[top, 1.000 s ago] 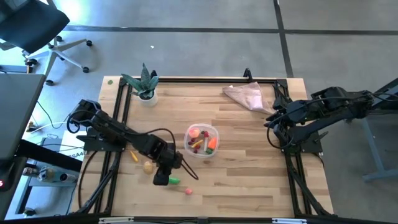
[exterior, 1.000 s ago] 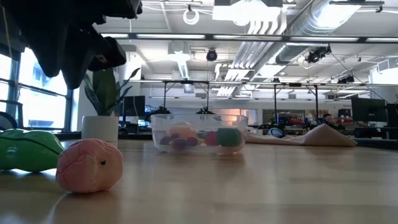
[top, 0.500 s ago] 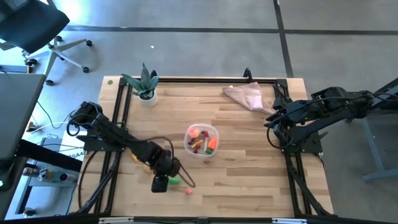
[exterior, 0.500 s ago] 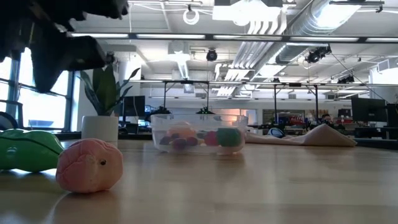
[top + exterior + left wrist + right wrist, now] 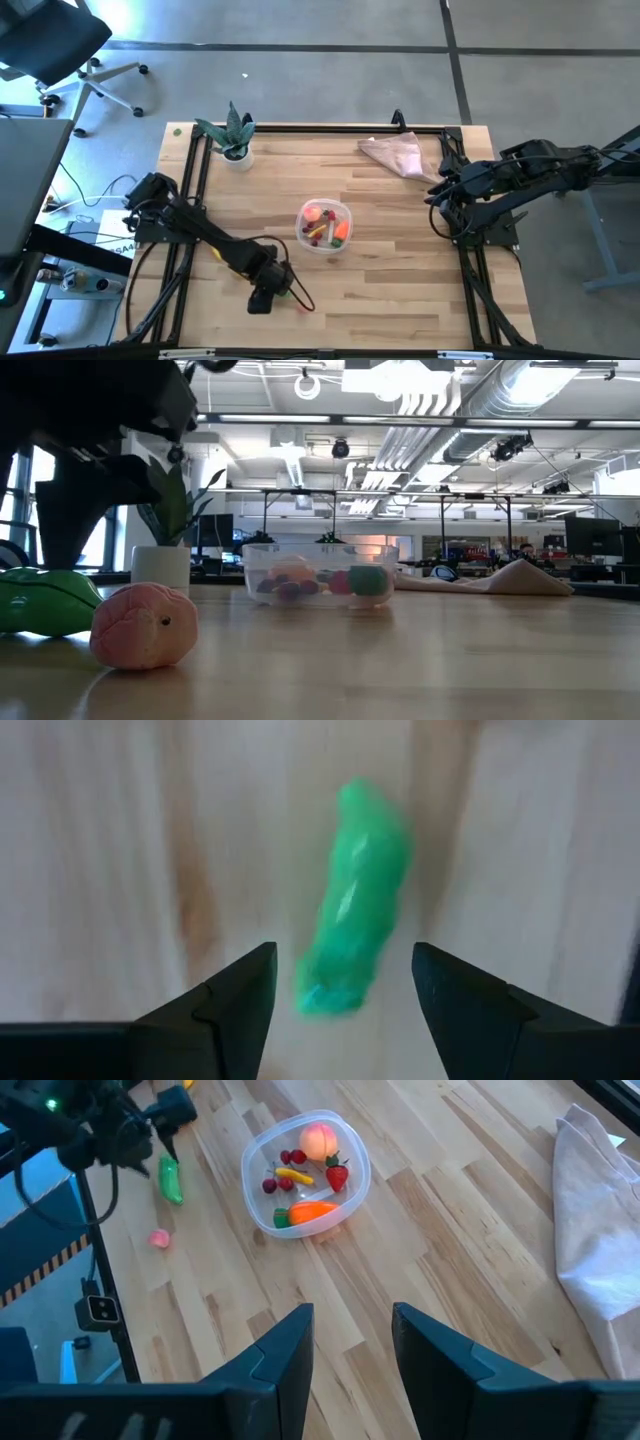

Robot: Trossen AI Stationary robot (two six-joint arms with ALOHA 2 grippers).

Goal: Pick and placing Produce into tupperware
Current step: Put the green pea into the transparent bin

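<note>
The green pod (image 5: 355,910) lies flat on the wood near the table's near edge (image 5: 284,292). My left gripper (image 5: 342,985) is open right above it, one finger on each side of the pod's end, touching nothing. The clear round tub (image 5: 325,226) stands mid-table and holds a peach-coloured piece, a strawberry, a carrot, a yellow piece and dark-red bits (image 5: 305,1175). A pink round piece (image 5: 302,307) rests on the table next to the pod, large in the low view (image 5: 143,625). My right gripper (image 5: 352,1340) is open and waits by the table's right edge (image 5: 435,195).
A potted green plant (image 5: 233,135) stands at the far left corner. A pinkish-beige cloth (image 5: 395,153) lies crumpled at the far right. A small yellow piece (image 5: 216,250) lies beside the left arm. A black frame (image 5: 320,128) runs along the table's edges.
My left gripper has moved toward the table's near edge and come down over the green pod, staying open. The pod, the pink piece and the tub have kept their places.
</note>
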